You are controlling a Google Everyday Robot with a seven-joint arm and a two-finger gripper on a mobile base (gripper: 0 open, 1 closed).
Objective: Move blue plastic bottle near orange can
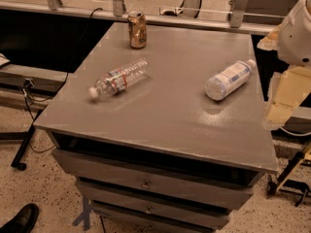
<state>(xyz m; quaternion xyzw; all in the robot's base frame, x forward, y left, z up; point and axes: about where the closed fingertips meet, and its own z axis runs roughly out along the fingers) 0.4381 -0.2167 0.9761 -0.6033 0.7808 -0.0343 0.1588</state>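
Note:
The blue plastic bottle point(228, 79) lies on its side on the right part of the grey cabinet top point(165, 115), with its white cap pointing to the back right. The orange can point(137, 30) stands upright at the back edge, left of centre. My gripper point(281, 111) hangs at the right edge of the view, beyond the cabinet's right side and to the right of the blue bottle. It is apart from the bottle and holds nothing that shows.
A slimmer ribbed clear bottle point(118, 78) with a red-and-blue band lies on its side on the left part of the top. A metal rail point(194, 21) runs behind the cabinet. Drawers point(146, 181) face the front. A black shoe point(19, 220) is at the bottom left.

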